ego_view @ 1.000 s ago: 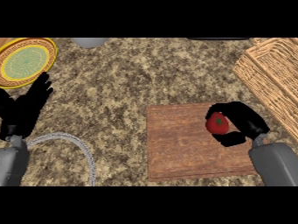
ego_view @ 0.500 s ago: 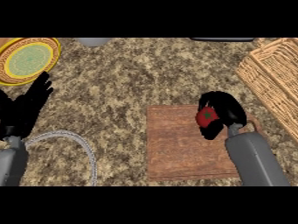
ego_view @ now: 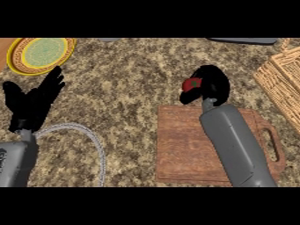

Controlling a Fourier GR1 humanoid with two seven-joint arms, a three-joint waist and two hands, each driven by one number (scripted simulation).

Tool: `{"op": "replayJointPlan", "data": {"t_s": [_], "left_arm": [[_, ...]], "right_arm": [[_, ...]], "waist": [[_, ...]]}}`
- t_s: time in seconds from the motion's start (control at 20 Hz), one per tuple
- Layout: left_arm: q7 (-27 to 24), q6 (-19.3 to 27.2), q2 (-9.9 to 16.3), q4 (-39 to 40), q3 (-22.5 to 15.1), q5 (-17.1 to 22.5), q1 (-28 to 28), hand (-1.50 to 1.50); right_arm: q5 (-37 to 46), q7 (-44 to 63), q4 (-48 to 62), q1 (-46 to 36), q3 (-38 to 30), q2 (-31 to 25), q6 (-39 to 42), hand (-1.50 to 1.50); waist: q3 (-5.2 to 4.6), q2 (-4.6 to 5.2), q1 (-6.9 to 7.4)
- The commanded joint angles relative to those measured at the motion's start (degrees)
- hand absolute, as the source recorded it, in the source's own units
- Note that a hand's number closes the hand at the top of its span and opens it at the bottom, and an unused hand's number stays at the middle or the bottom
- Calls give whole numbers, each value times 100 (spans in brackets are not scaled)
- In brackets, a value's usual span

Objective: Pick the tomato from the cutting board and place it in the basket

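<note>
Speckled stone counter (ego_view: 133, 88) fills the frame. Right hand (ego_view: 210, 85), just above centre, fingers curled around the red tomato (ego_view: 192, 84), held beyond the top edge of the wooden cutting board (ego_view: 181, 145). Woven basket (ego_view: 292, 83) at right edge, well apart from the tomato. Left hand (ego_view: 32, 103) at left, fingers straight and upward, holding nothing. Yellow-rimmed green plate (ego_view: 42, 53) upper left. Grey hose (ego_view: 90, 140) loops beside the left forearm.

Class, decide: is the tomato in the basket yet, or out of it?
Out. The right hand curls round the tomato above the counter; the basket lies further right.
</note>
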Motion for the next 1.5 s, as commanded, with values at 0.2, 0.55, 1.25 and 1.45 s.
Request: {"op": "replayJointPlan", "data": {"t_s": [0.2,0.55,1.25,1.45], "left_arm": [[-11,109,-101,126,-94,-133,-155,0],[75,106,-9,-2,22,-83,44,0],[-183,138,-10,50,187,-61,332,0],[4,161,22,28,187,-68,192,0]], "right_arm": [[174,926,266,-1612,679,52,-2522,150],[1213,2645,1181,-2828,1177,52,-2900,150],[2268,2841,2521,-4489,-186,-521,-2152,150],[2390,2704,2831,-4704,-538,-983,-2172,150]], "waist": [[-7,-37,-4],[-14,-100,-232],[-9,-94,-445],[-7,-87,-451]]}}
